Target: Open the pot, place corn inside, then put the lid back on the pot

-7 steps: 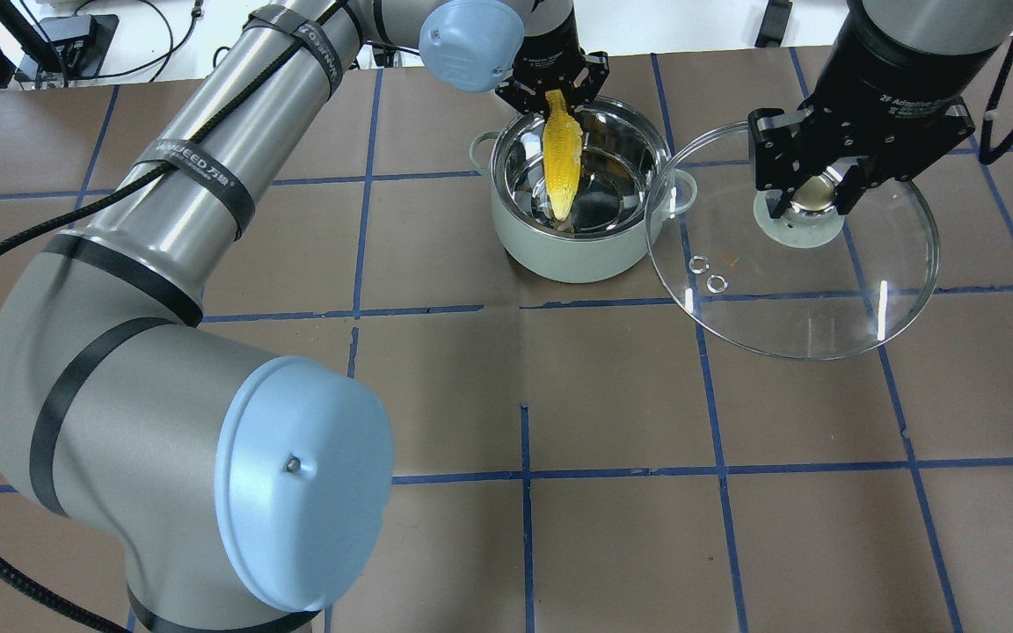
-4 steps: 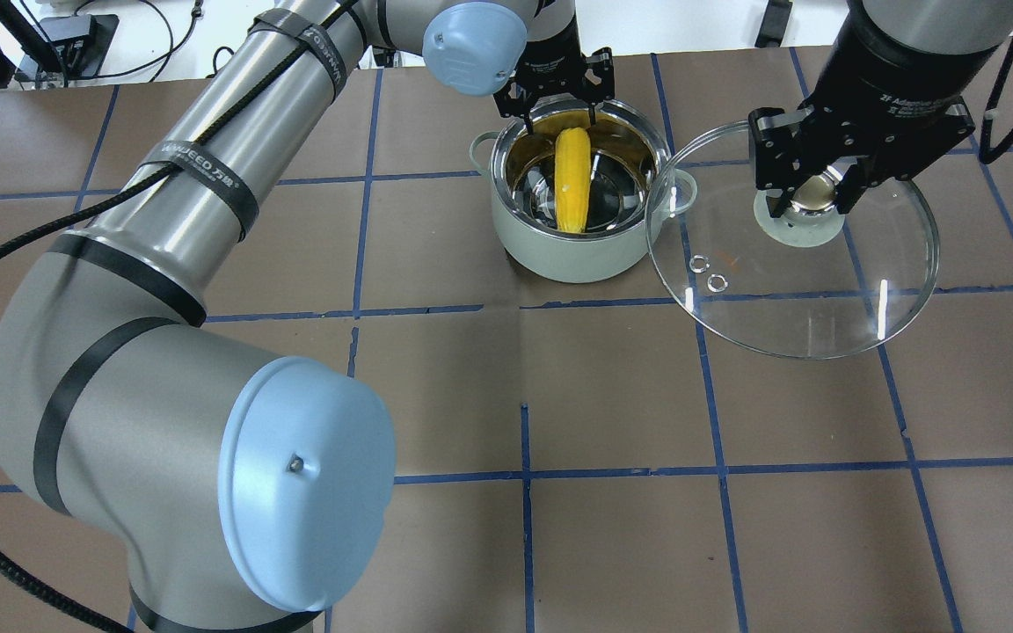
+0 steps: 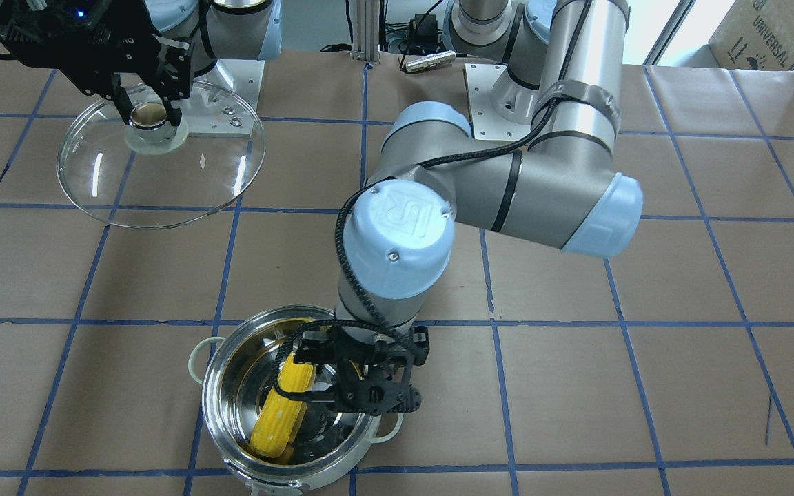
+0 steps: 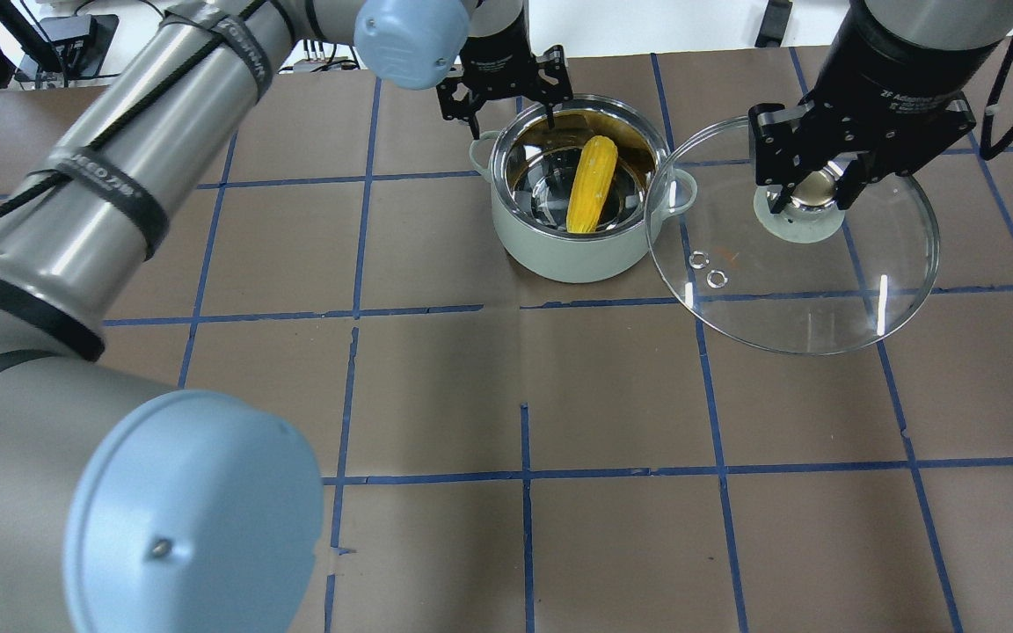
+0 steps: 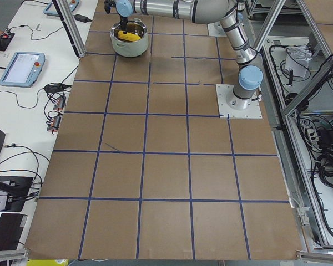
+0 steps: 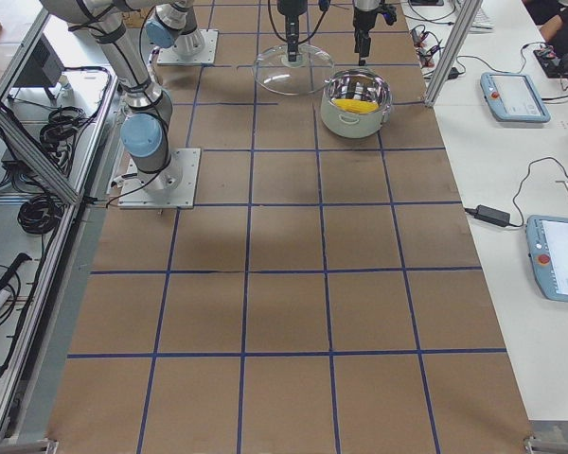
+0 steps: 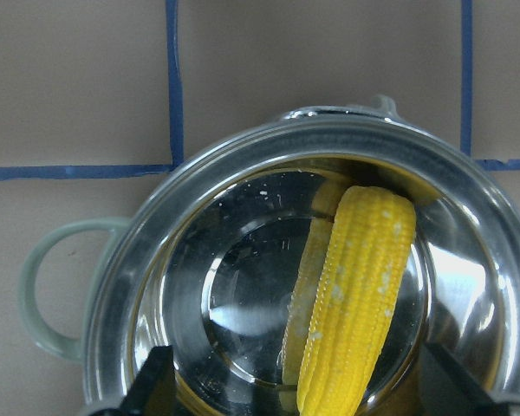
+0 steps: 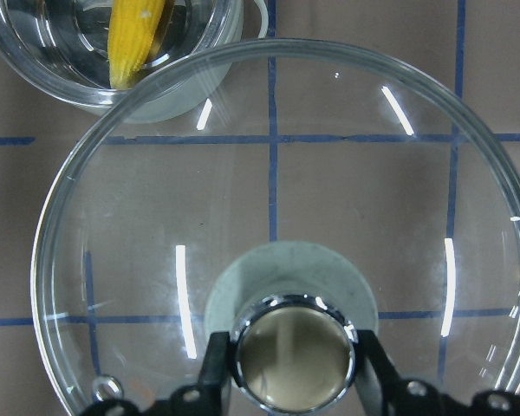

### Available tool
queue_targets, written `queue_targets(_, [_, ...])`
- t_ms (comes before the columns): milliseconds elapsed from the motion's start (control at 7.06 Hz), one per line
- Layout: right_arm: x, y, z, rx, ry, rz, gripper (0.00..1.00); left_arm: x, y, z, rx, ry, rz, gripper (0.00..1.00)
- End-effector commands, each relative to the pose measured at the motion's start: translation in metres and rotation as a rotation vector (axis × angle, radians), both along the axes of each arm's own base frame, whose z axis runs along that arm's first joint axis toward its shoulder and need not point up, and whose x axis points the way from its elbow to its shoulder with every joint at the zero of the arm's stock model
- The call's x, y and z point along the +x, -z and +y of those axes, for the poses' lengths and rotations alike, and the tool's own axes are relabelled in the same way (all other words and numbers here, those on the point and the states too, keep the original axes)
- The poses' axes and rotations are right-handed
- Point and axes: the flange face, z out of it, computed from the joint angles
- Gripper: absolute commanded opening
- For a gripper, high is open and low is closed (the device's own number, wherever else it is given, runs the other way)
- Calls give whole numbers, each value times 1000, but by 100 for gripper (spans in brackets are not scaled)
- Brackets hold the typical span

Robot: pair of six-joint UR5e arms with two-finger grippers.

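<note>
The first two steps look done and only the last is left. The pot [image 4: 577, 255] stands open on the brown table [image 4: 524, 387] toward its far side, and the corn [image 4: 592, 185] lies inside it, clear of any grip, slanted across the shiny base with one end leaning toward the wall. The left gripper [image 4: 513, 119] hovers at the pot's far rim with its jaws spread wide and nothing between them; the left wrist view shows the two fingertips at its bottom corners, well apart, with the pot and corn below. The right gripper [image 4: 812, 200] has its jaws clamped on the metal knob [image 8: 293, 364] of the lid [image 4: 805, 290], which it holds in the air just beside the pot on the robot's right. From overhead the lid's edge overlaps the pot's near handle, so it seems to sit higher than the rim. What remains, by this reading, is for the left arm to clear away and for the right arm to bring the lid over and set it down centred — the corn looks low enough in the pot not to foul it, though that is hard to be sure of. The corn itself is bright yellow with neat rows of kernels, a blunt end and a narrower one, and its colour mirrors on the steel wall.
</note>
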Motion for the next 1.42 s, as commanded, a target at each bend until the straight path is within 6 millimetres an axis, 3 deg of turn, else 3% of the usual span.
queue_targets(0, [2, 1, -10, -9, -1, 0, 11, 96, -23, 54, 35, -24, -11, 100])
queue_targets(142, [4, 2, -14, -20, -5, -11, 11, 134, -33, 84, 38, -62, -49, 100])
queue_targets(283, [10, 13, -30, -25, -7, -23, 11, 164, -49, 117, 45, -11, -164, 100])
queue_targets(425, [19, 21, -55, -29, -2, -47, 11, 197, -71, 150, 80, -26, -168, 100])
queue_targets(567, [37, 33, -82, -33, -23, -48, 11, 218, -96, 168, 67, -55, -135, 100])
queue_targets(709, [70, 48, -107, -30, -60, -48, 11, 226, -115, 168, 53, -85, -56, 100])
queue_targets(850, [95, 64, -134, -17, -87, -39, 11, 222, -123, 171, 69, -78, -58, 100])
queue_targets(992, [106, 83, -164, 2, -96, -39, 10, 221, -131, 178, 101, -68, -92, 100])
queue_targets(1276, [117, 120, -206, 36, -99, -44, 10, 218, -124, 175, 109, -61, -94, 100])
